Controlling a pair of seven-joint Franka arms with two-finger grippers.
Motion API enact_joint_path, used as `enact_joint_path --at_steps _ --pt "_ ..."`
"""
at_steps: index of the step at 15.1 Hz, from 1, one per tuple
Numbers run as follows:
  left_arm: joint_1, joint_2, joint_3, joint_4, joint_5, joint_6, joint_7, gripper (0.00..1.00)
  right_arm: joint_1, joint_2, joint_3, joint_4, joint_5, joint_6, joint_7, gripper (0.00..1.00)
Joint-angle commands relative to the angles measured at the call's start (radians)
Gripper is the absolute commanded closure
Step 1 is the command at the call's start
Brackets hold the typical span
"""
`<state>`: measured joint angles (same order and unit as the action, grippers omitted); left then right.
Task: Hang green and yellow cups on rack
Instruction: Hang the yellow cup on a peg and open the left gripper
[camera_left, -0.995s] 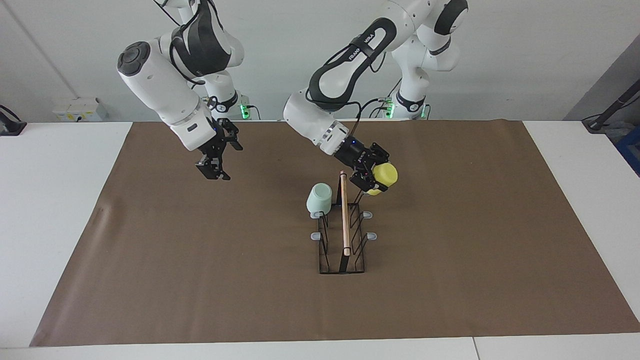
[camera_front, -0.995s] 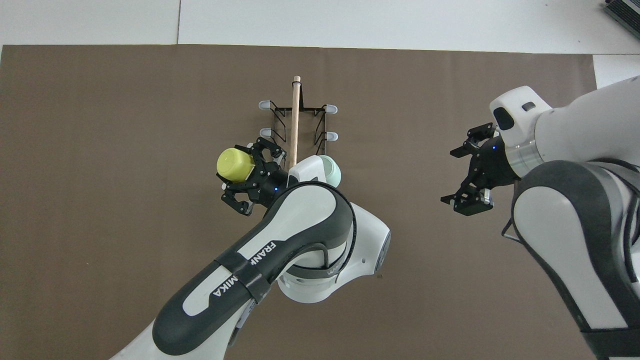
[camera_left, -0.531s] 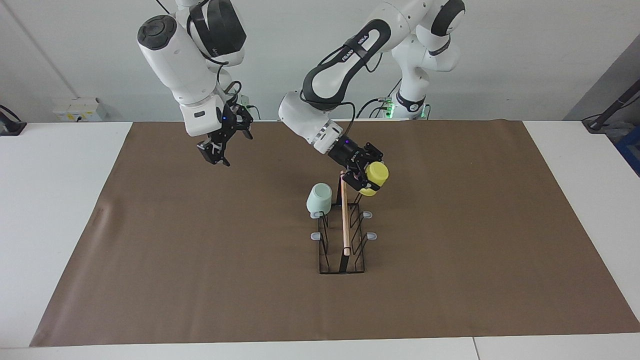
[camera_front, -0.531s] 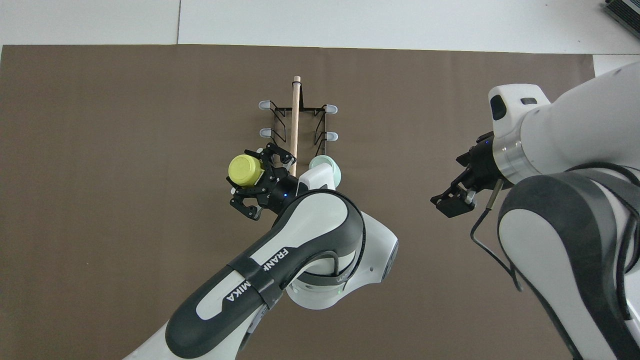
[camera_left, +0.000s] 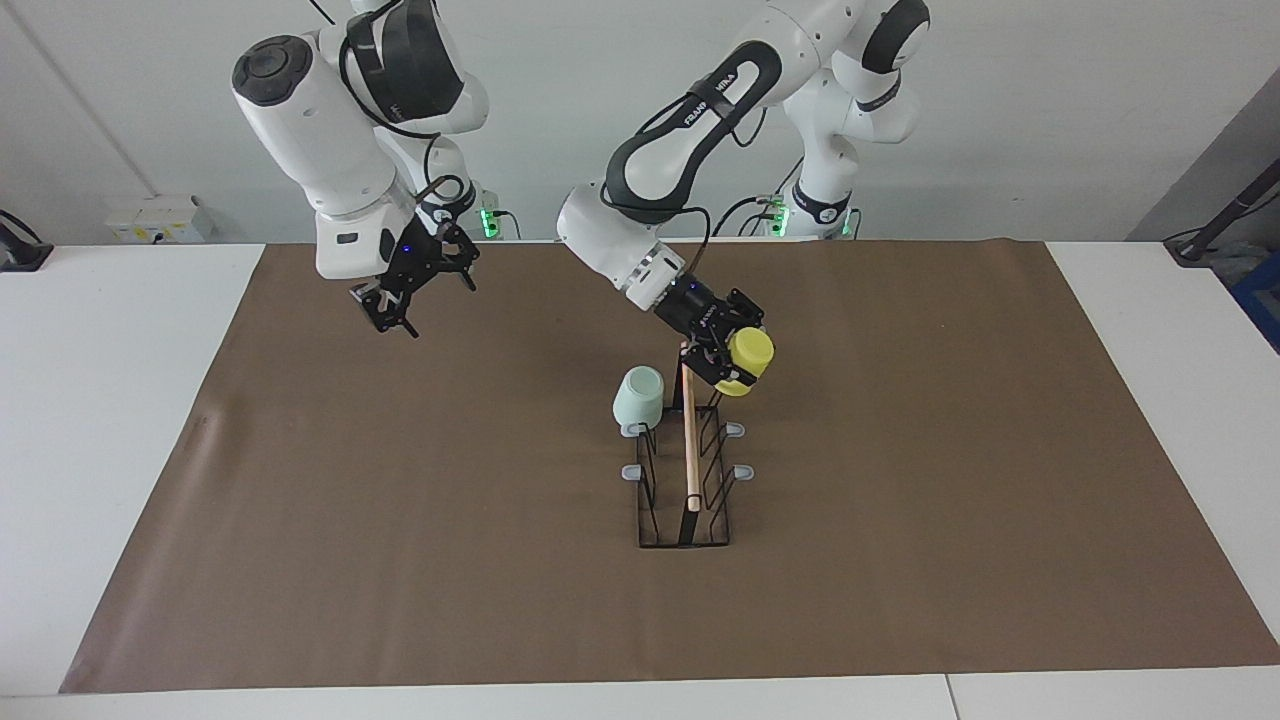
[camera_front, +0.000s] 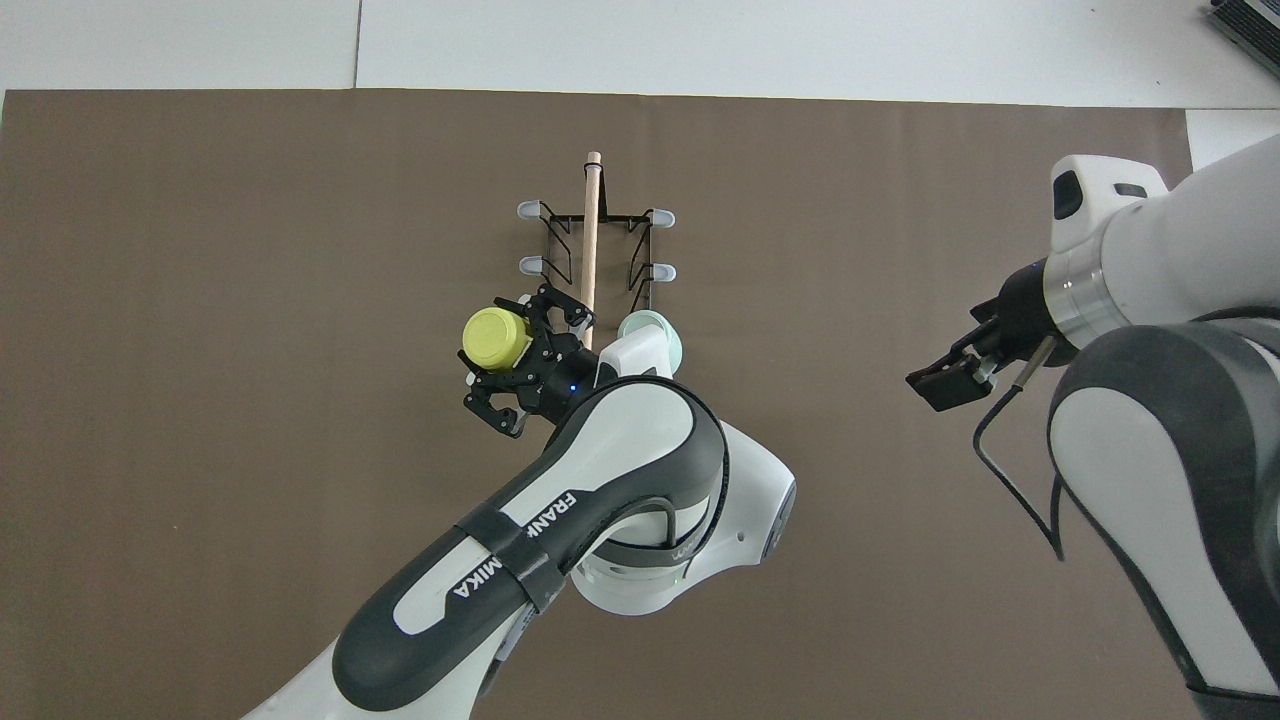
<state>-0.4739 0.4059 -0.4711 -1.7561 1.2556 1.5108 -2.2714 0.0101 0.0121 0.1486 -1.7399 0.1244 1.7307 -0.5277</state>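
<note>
Since earlier, the right gripper (camera_left: 392, 308), spread, withdrew toward its table edge; the left gripper (camera_left: 722, 362) pinches the light, rigid, slippery yellow cup (camera_left: 748, 358) by its wall above the rack (camera_left: 688, 470).

White arms, black joints, black jaws

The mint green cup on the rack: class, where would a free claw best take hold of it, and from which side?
Grip the green cup across its tapered side wall, coming from the right arm's end of the table. It sits mouth-down on a prong of the rack, whose wooden handle blocks the inner side.
</note>
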Motion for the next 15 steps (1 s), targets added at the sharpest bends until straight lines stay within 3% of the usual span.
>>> enact_joint_path --at_steps 1,11,12,14,15 --pt "0.0 0.01 0.005 0.003 0.019 0.025 -0.014 1.0 0.002 -0.001 0.003 0.028 -0.057 -0.008 0.156 0.0" --pt "-0.005 0.022 0.003 0.003 0.009 0.042 -0.022 1.0 0.005 -0.001 -0.04 0.155 -0.091 -0.131 0.356 0.0" --pt "-0.002 0.025 0.005 0.007 0.007 0.042 -0.045 0.95 0.013 -0.007 -0.052 0.155 -0.091 -0.143 0.371 0.0" --pt "-0.009 0.024 0.005 0.032 0.007 0.037 -0.054 0.01 0.071 -0.009 -0.113 0.157 -0.091 -0.17 0.451 0.0" --pt "-0.009 0.024 0.005 0.047 0.005 0.028 -0.054 0.0 0.091 -0.009 -0.142 0.163 -0.091 -0.165 0.465 0.0"
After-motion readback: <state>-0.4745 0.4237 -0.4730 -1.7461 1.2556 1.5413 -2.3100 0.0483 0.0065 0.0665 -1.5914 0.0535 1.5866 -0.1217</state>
